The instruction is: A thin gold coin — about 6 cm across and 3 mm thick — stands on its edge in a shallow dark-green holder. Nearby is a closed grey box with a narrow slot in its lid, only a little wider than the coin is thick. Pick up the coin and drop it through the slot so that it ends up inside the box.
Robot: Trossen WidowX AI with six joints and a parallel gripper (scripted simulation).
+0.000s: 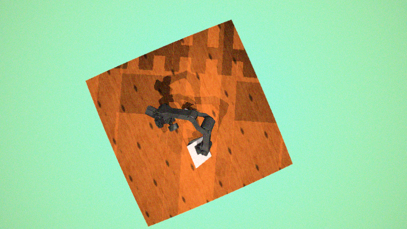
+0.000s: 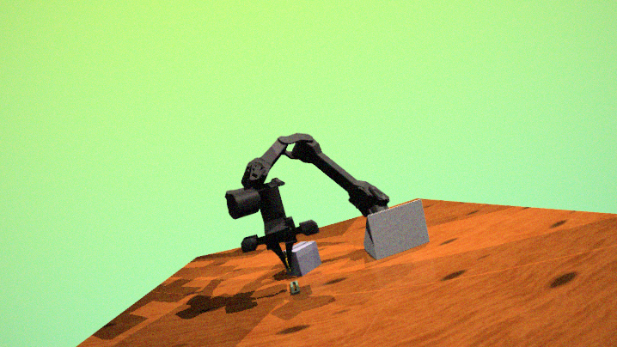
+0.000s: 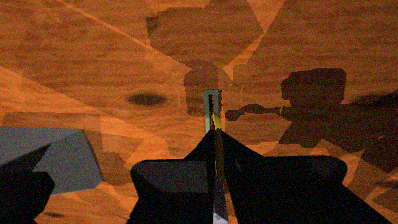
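My gripper is shut on the gold coin, which shows as a thin yellow strip between the dark fingers. The small dark-green holder is on the wooden table just below the fingertips, and its slot looks empty in the exterior view. The coin is raised above it. The closed grey box stands close behind the fingers in that view, its pale slotted lid up; a pale bit of it shows between the fingers in the wrist view. In the top view the arm hides coin and holder.
A large grey wedge-shaped stand is at the arm's base. A grey block shows at the left in the wrist view. The wooden table carries patchy shadows, and its edges show in the top and exterior views.
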